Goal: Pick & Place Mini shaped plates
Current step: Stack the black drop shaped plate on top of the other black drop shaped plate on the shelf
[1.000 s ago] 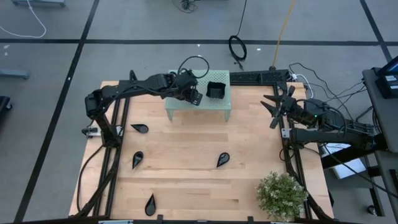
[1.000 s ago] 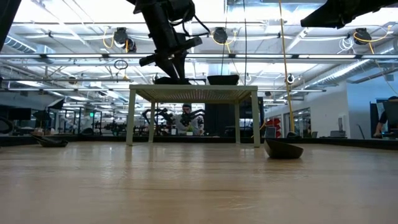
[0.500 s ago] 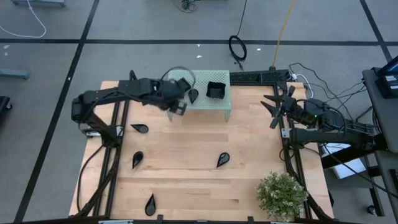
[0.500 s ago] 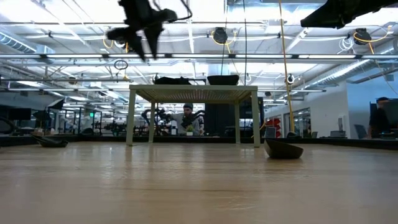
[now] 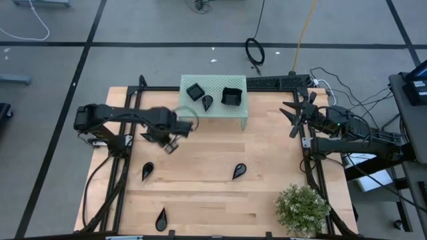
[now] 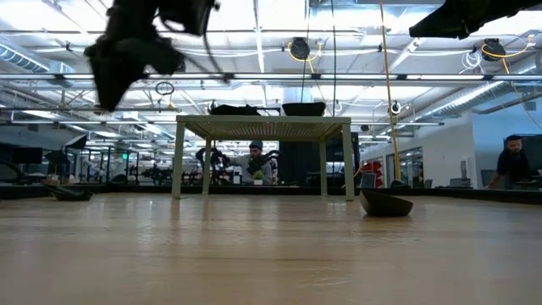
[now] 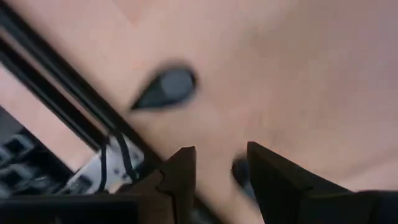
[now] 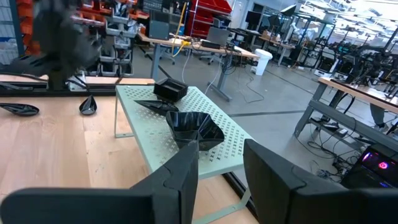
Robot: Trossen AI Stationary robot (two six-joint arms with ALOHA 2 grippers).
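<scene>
The pale green stand (image 5: 215,115) at the far edge carries three black plates: a square one (image 5: 194,91), a teardrop one (image 5: 207,102) and a deeper square one (image 5: 231,96). More teardrop plates lie flat on the table at its left (image 5: 148,170), middle (image 5: 239,171) and near edge (image 5: 161,219). My left gripper (image 5: 171,142) hovers open and empty over the table, left of the stand. Its wrist view shows a teardrop plate (image 7: 168,87) on the wood below. My right gripper (image 5: 293,115) waits open at the right edge, facing the stand (image 8: 180,134).
A potted plant (image 5: 303,208) stands at the near right corner. Black frame rails (image 5: 120,160) run along the table's left and right sides. In the low view, plates lie at the left (image 6: 72,193) and right (image 6: 385,203). People show in the room beyond the table.
My left gripper has drawn back from above the stand, moving toward the table's left and near edges, out over the bare wood. The teardrop plate and the smaller square plate, covered by the gripper a second ago, now show resting on the stand. My right arm has kept still.
</scene>
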